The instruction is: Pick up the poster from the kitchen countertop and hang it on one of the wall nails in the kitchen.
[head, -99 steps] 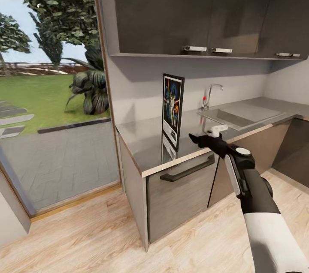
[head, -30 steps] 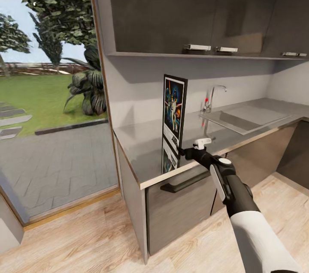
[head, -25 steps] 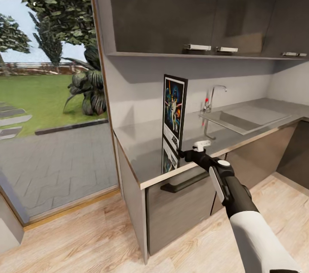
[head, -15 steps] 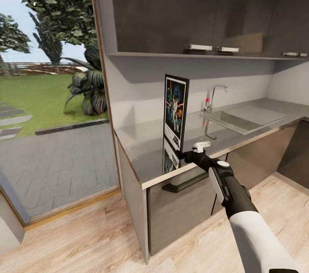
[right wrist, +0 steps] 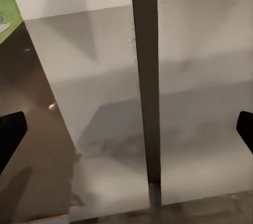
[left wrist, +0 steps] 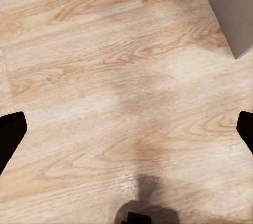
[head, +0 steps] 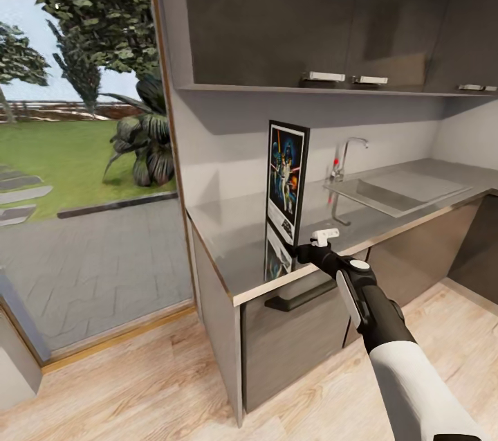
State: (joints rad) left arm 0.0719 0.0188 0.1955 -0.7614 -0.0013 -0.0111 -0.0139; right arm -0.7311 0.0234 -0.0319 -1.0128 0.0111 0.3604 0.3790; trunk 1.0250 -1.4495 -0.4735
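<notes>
Since the earliest frame I have brought my right gripper up to the poster. It stands upright, long axis vertical, printed face towards me on the kitchen countertop, between spread fingers.

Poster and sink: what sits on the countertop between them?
Nothing: head view shows bare countertop between the poster and sink.

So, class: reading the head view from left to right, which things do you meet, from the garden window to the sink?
Garden window → poster, standing upright on the kitchen countertop → right gripper at its lower edge → chrome tap → sink.
</notes>
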